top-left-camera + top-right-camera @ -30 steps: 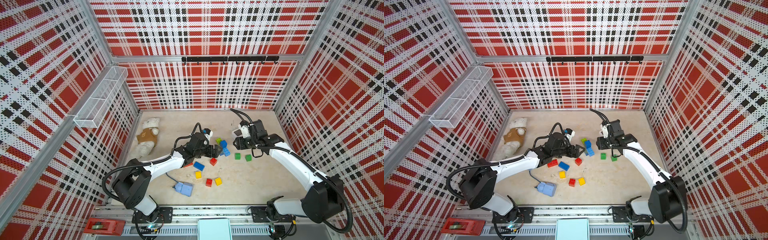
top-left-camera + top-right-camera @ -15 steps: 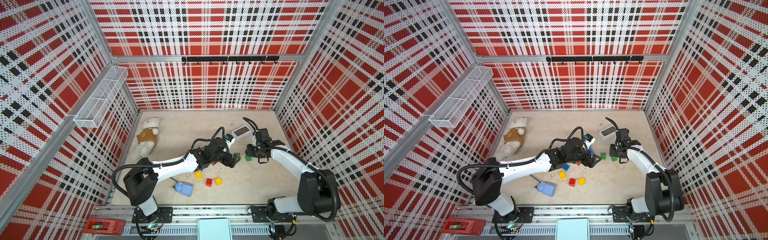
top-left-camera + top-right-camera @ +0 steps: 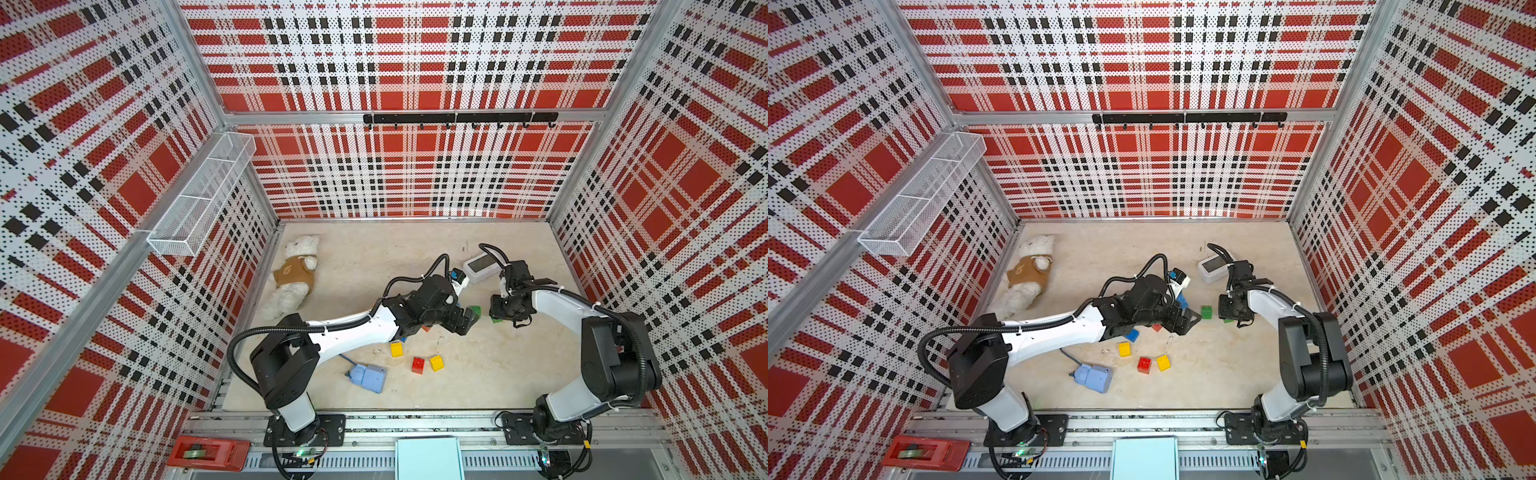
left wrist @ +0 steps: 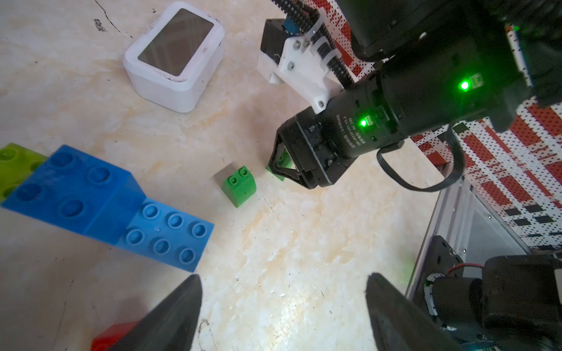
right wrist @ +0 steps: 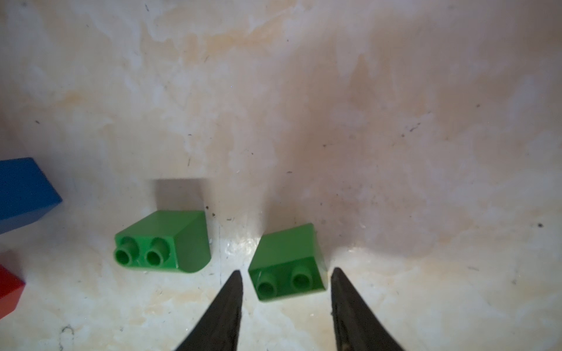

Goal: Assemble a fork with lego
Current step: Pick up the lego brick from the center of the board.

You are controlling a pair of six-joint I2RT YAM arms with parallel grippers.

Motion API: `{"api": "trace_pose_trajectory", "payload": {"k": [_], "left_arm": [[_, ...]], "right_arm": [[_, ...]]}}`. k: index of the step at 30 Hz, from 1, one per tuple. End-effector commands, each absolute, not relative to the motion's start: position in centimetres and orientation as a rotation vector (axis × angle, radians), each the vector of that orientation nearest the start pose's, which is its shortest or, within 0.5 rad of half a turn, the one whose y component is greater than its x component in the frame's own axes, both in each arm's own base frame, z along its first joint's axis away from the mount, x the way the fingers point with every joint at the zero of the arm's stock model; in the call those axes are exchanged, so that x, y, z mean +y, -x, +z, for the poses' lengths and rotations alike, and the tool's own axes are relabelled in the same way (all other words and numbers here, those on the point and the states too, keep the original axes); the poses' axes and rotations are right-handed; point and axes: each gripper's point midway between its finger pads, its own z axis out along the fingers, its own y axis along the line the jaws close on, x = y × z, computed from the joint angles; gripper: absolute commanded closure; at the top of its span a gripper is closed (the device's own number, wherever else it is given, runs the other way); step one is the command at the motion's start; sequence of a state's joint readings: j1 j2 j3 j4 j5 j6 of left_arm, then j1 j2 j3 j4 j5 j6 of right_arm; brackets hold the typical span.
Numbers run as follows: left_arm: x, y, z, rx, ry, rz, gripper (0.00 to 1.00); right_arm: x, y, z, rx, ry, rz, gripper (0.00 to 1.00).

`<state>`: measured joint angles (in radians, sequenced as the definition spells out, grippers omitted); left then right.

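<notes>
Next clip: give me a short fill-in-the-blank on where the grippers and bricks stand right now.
1. The right gripper has its jaws either side of a ___ brick on the table.
2. The left gripper is open and holds ___.
3. The teddy bear lies nearer the ___ arm.
4. Near the front, a ___ brick sits right beside a yellow brick.

Missing words: green; nothing; left; red.

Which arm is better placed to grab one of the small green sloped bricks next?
Right. The right gripper straddles one small green sloped plastic brick, a fingertip each side, not yet closed. The left gripper is open, empty, farther away.
</notes>
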<state>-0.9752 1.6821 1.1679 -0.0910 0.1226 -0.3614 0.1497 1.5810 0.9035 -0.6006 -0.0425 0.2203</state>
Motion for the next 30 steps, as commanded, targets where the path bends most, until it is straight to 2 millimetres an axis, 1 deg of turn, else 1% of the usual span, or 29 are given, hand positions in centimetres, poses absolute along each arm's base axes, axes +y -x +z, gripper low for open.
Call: {"api": "trace_pose_trajectory", "payload": {"k": [1,6,13,18,23,24,27,30], "left_arm": [[-41.9,-26.6,17.6,2.168,-0.749,-0.862,0.13],[-41.8,-26.7,17.5,2.171,-0.743,-0.866,0.13],[-41.6,-27.0,17.6,2.170,-0.734,-0.866,0.13],[-41.5,-27.2,17.6,2.171,-0.731,-0.870,0.13],[-41.0,-27.7,17.8,2.168,-0.713,-0.871,0.13],[-40.8,-28.0,18.0,2.166,-0.705,-0.875,0.13],[-39.7,-29.1,18.6,2.158,-0.665,-0.896,0.14],[-38.4,-30.5,19.5,2.144,-0.624,-0.899,0.14]], "right_arm": [[5.5,-32.9,4.0,2.827,-0.060,0.129,0.53],[5.2,-33.1,3.8,2.825,-0.057,0.101,0.56],[5.3,-33.6,3.9,2.807,-0.043,0.102,0.53],[5.2,-33.4,3.6,2.815,-0.042,0.094,0.57],[5.1,-33.2,3.5,2.815,-0.046,0.089,0.63],[5.1,-33.2,3.7,2.812,-0.048,0.085,0.64],[5.1,-33.2,4.8,2.781,-0.037,0.078,0.67],[5.7,-33.4,7.0,2.716,0.021,0.069,0.71]]}}
